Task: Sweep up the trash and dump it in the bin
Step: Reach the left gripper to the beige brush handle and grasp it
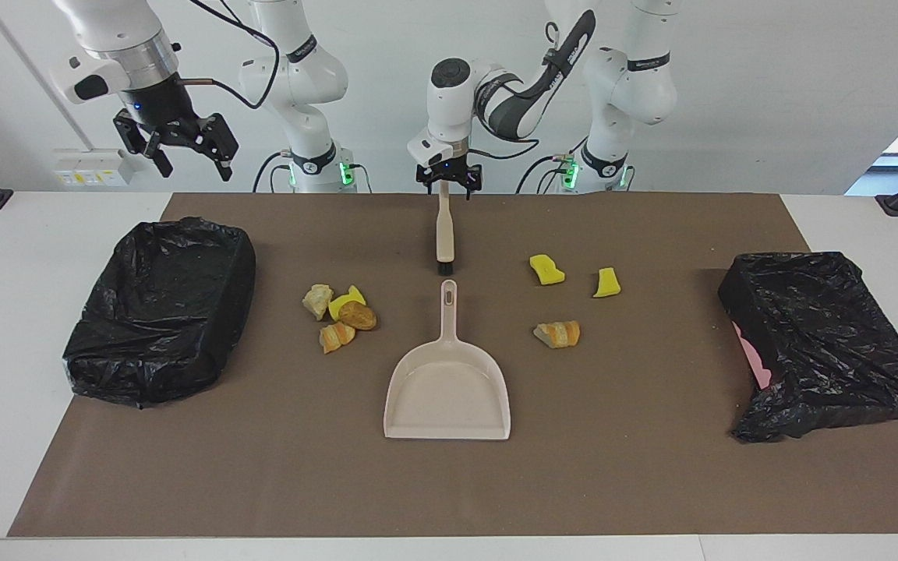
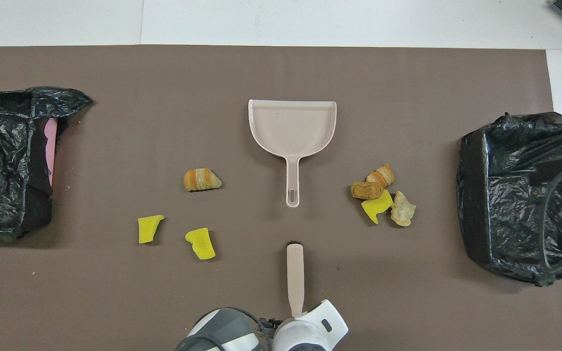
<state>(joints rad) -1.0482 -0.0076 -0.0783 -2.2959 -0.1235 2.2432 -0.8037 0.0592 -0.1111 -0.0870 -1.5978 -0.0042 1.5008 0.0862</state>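
A white table carries a brown mat that covers most of its top. On the mat lie a beige dustpan and a brush at the middle, seven scraps of trash — four bunched, three scattered — and two bins lined with black bags, one at each end.
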